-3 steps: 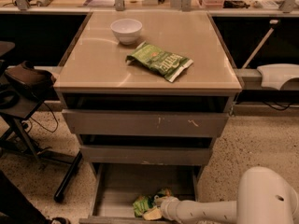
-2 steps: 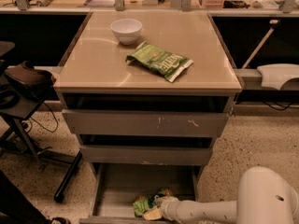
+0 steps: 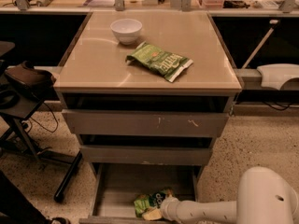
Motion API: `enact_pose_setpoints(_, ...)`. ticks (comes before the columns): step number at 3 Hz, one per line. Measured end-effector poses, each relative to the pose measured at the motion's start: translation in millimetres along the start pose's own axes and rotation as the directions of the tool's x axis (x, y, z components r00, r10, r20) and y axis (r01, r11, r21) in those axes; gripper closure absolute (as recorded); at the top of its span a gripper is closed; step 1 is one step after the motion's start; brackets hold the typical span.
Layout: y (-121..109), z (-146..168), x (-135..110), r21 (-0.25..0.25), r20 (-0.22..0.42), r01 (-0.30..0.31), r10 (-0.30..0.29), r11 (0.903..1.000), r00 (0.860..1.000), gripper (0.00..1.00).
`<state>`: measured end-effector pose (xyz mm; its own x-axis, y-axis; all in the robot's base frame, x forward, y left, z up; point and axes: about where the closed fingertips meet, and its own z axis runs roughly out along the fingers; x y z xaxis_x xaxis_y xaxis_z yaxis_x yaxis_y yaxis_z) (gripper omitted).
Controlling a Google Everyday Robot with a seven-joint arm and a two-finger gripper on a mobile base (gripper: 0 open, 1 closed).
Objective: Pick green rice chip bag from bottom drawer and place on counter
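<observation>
Bottom drawer (image 3: pixel 117 190) open at floor level, with a smooth grey floor and thin low walls on either side. Toward its front right, the green rice chip bag (image 3: pixel 147 200) — crumpled, light green, dark round logo facing up. Lies on the drawer floor close to the front edge, well apart from the left wall.

Gripper (image 3: pixel 158 212) down inside the drawer, right against the bag's right-hand side and overlapping its lower corner. Reaches in from the right on a white arm (image 3: pixel 201 212), held low and nearly level over the drawer's front right corner. Cannot tell whether clamped on the bag or spread beside it; meeting point lost among the bag's folds.

Above, two more grey drawers with scratched flat fronts: middle drawer (image 3: pixel 140 155) and top drawer (image 3: pixel 140 123), a dark gap over each.

On the counter (image 3: pixel 88 69), glossy beige with rounded edges: a white bowl (image 3: pixel 126 30) toward the back left. Just in front of it and to the right, a longer green bag (image 3: pixel 159 61) with a white end — flat, lying at an angle, near the bowl but not touching.

Left of the cabinet, a black stand (image 3: pixel 23 80) with dark gear on top. Speckled floor (image 3: pixel 252 143) all around.
</observation>
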<state>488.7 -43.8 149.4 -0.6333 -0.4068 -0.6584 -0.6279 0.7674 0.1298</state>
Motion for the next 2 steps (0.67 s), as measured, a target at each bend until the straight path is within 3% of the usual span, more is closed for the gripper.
enact_pose_setpoints(2,0.9,-5.4,-4.8,0.000,0.000,0.000,0.000,1.0000,1.000,0.00)
